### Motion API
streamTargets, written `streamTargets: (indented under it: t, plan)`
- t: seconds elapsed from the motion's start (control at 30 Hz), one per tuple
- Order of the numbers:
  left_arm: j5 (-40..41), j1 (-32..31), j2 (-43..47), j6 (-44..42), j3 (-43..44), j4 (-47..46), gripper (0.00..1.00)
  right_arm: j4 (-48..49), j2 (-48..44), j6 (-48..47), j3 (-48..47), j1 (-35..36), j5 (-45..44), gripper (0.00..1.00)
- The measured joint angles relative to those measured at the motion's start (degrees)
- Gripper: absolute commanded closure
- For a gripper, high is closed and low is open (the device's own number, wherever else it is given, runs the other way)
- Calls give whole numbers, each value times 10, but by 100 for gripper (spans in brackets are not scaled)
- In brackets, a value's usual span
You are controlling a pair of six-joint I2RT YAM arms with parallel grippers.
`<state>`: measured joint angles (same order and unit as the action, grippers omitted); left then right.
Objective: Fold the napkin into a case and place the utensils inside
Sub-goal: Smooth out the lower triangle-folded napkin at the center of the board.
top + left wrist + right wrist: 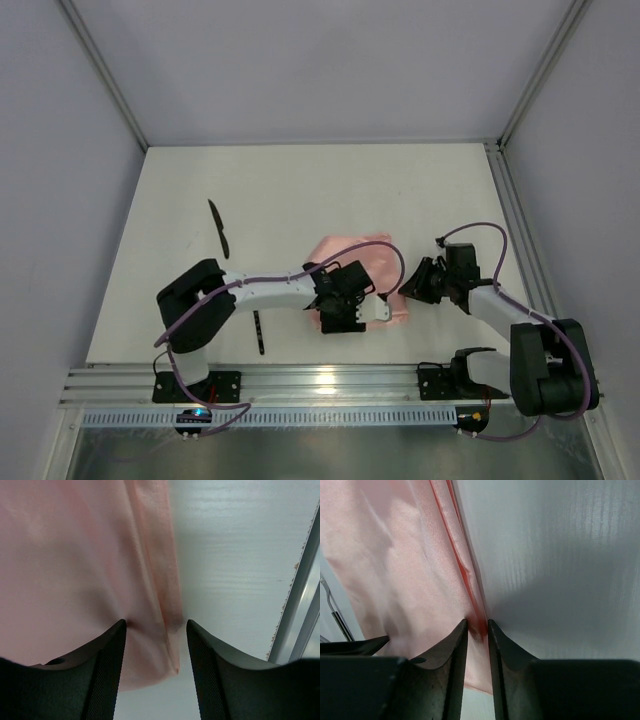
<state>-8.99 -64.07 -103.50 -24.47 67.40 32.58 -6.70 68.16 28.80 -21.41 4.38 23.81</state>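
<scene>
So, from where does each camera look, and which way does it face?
Top external: above, behind the robot, looking down at the table; left arm and right arm show whole.
Left wrist: on its arm, looking down past the left tool at the edge of the napkin.
Right wrist: likewise; the right tool is closing on the napkin's fold.
Shared: all show the napkin.

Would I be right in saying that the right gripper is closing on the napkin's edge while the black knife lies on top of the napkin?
Not quite. The top external view shows the knife on the bare table, well apart from the napkin, off to its left. The right gripper is indeed closing on the napkin's edge.
</scene>
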Motion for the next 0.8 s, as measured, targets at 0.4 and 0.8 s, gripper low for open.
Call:
streamTargets:
  t: [0.4,0.8]
  plan:
    - [144,12,-2,-46,-49,-108,79,140,87,73,2,2,14,96]
    - [151,100,5,-148,-57,-136,52,148,204,76,-121,17,-5,66]
